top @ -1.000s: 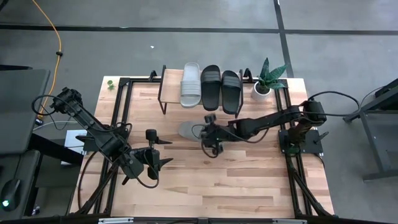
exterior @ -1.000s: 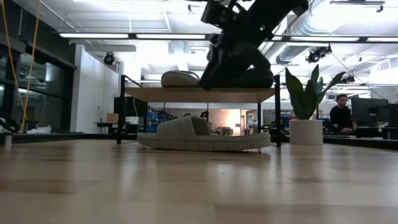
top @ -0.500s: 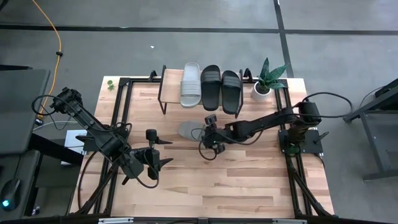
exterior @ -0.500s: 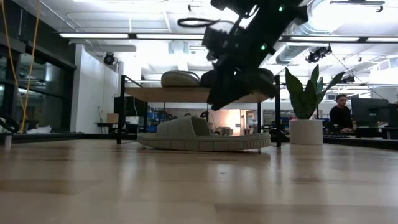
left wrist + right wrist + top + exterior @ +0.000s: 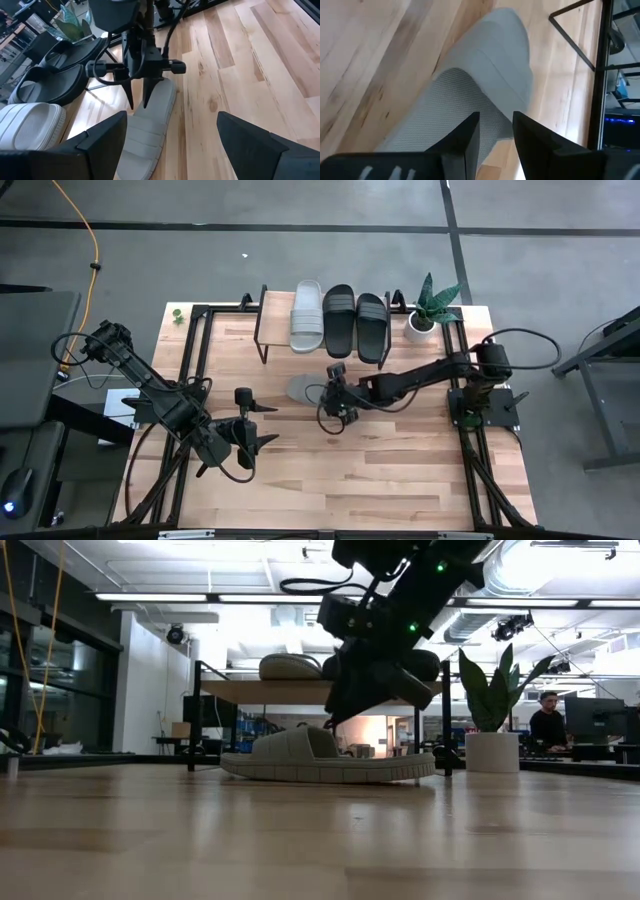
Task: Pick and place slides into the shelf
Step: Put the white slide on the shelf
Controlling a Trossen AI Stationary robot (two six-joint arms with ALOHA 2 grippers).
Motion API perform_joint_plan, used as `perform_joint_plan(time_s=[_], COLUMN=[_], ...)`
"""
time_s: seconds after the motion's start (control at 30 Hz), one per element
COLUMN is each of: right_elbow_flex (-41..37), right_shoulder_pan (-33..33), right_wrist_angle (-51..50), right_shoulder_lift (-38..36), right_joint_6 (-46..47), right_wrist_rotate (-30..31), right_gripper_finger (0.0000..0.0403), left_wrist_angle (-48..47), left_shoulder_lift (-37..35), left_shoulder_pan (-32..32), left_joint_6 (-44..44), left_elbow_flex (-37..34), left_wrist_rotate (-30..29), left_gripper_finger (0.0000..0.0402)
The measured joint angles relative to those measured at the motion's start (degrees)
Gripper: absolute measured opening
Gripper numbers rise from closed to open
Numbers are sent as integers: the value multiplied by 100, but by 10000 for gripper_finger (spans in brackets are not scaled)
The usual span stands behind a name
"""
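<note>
Right hand (image 5: 345, 720) now lower, over grey slide (image 5: 325, 757).

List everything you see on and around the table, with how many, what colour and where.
Slides on shelf: three, one light grey, two black, side by side.
Slide on table: one, grey, in front of the shelf.
Shelf: one, light wood, dark legs, far table edge.
Potted plant: one, green in a white pot, right of the shelf.
Person: one, dark top, in the room beyond.
Right hand: fingers slightly apart, pointing down over the grey slide on the table.
Left hand: open, waiting at the table's left front.
</note>
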Motion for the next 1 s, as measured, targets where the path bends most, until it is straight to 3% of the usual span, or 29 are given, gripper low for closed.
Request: perform_joint_plan(time_s=[1.0], right_elbow_flex=[1], right_shoulder_pan=[11], right_wrist_angle=[494], right_shoulder_lift=[301], right_joint_6=[-352], right_wrist_rotate=[-74], right_gripper_finger=[108], left_wrist_angle=[203], left_shoulder_lift=[0], left_shoulder_pan=[2], left_joint_6=[151], left_elbow_flex=[0], left_wrist_rotate=[0], left_gripper_finger=[298])
